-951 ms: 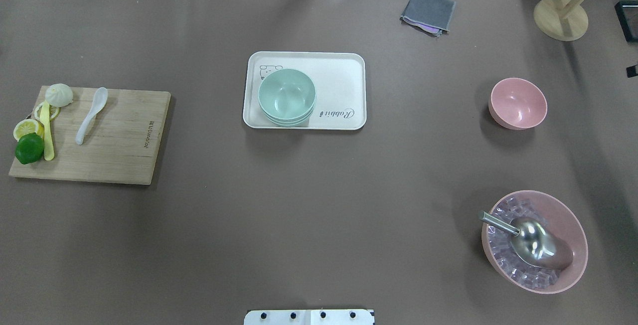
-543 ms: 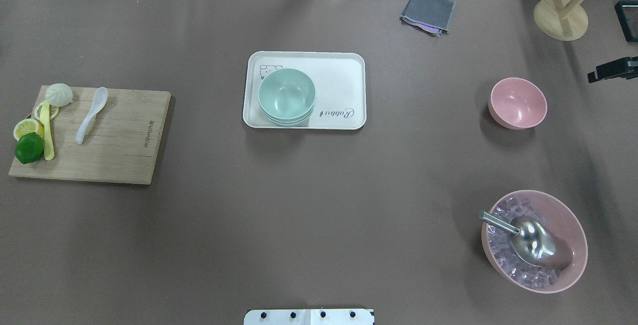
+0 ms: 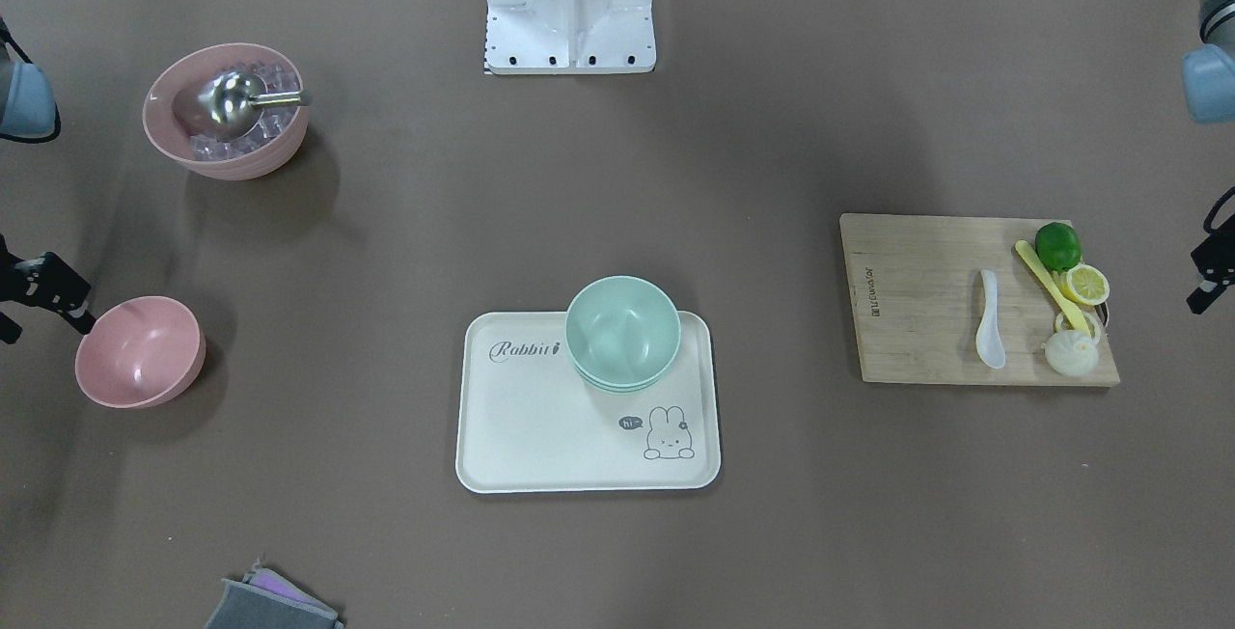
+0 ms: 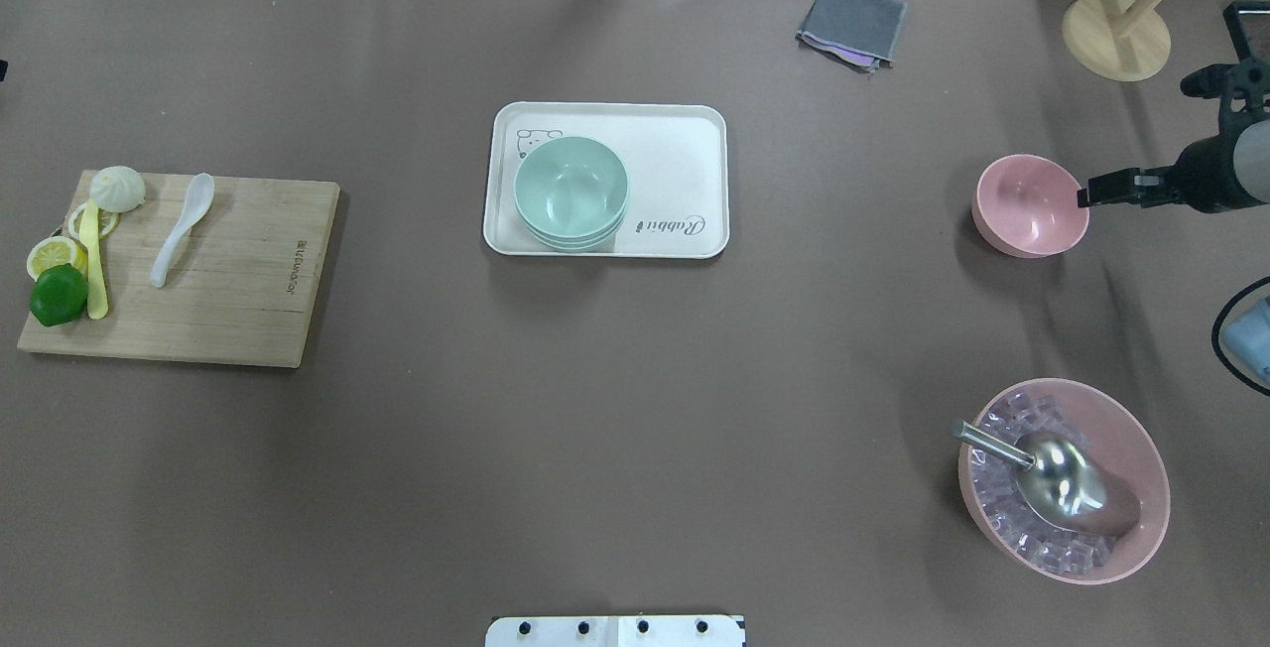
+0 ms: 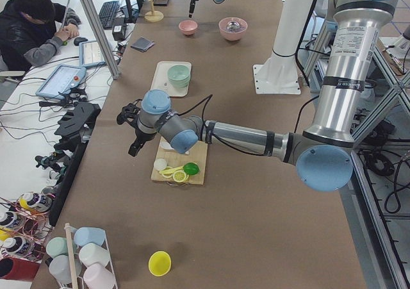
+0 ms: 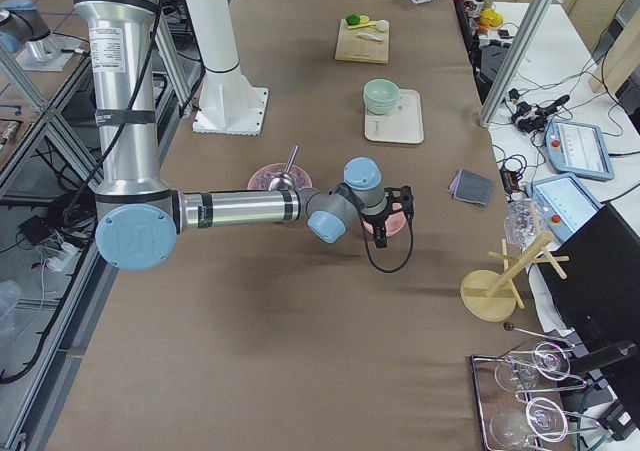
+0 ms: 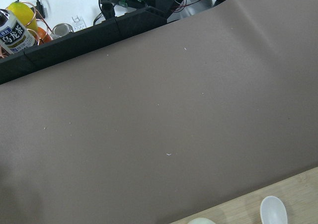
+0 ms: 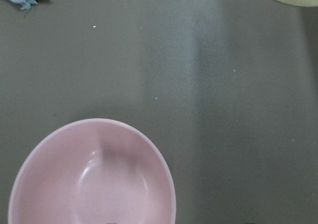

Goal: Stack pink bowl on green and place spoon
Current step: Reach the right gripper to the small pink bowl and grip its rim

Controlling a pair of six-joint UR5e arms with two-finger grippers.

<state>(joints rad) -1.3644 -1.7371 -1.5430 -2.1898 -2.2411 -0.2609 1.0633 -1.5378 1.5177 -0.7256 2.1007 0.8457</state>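
The small pink bowl [image 4: 1032, 205] stands empty on the table at the right. It also shows in the front view [image 3: 140, 351] and fills the bottom of the right wrist view [image 8: 92, 179]. Stacked green bowls [image 4: 571, 191] sit on the white tray [image 4: 685, 151]. The white spoon [image 4: 179, 230] lies on the wooden cutting board [image 4: 248, 280]. My right gripper [image 4: 1083, 198] is open at the pink bowl's right rim, holding nothing. My left gripper [image 3: 1206, 267] is open and empty, above the table just beyond the board's outer end.
A large pink bowl [image 4: 1064, 480] of ice with a metal scoop stands near right. A grey cloth [image 4: 853, 22] and a wooden stand [image 4: 1116, 37] are at the far right. A lime, lemon slices, a bun and a yellow utensil [image 4: 94, 270] lie on the board.
My right arm has come in from the right edge and moved left, so its gripper now reaches the pink bowl's rim. The bowls and the spoon have not moved.
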